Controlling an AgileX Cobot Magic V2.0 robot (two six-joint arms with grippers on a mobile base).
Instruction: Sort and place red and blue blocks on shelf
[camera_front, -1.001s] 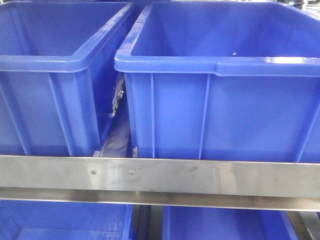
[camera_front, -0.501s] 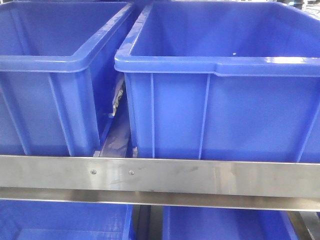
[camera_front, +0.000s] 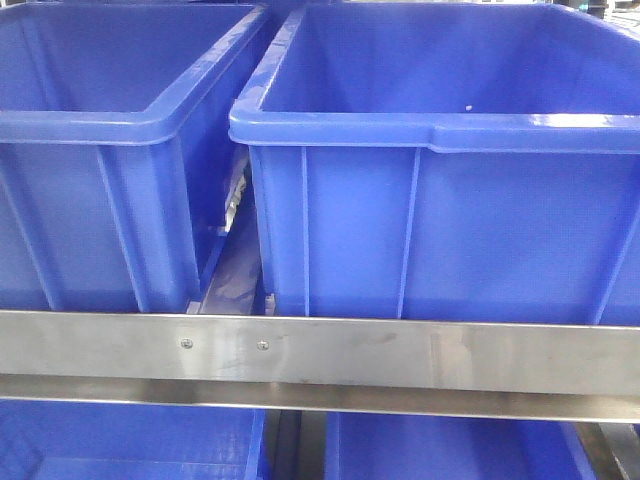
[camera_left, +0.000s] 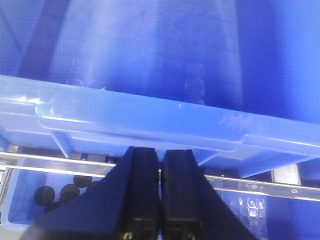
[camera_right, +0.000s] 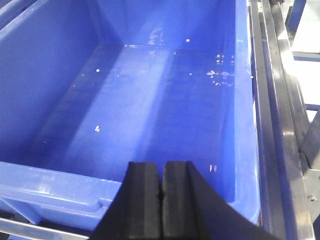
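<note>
On the brushed-steel shelf (camera_front: 320, 355), two large dark-blue plastic bins (camera_front: 440, 200) stand side by side; neither red nor blue cube is visible. The left gripper (camera_left: 160, 165) and right gripper (camera_right: 161, 175) are both closed, empty. Such small matte cubes are probably light and rigid, best pinched across opposite flat faces.

Two big bins (camera_front: 120, 130) (camera_front: 440, 200) are deep, glossy blue with pale highlights along their rims. The shelf rail (camera_front: 320, 352) is brushed silver-grey with faint smudges. The left claw (camera_left: 160, 192) and right claw (camera_right: 161, 197) are matte black. The right-hand bin's floor (camera_right: 150, 110) carries small white flecks. Dark round pieces (camera_left: 62, 190) lie in a lower blue bin (camera_left: 20, 200).
</note>
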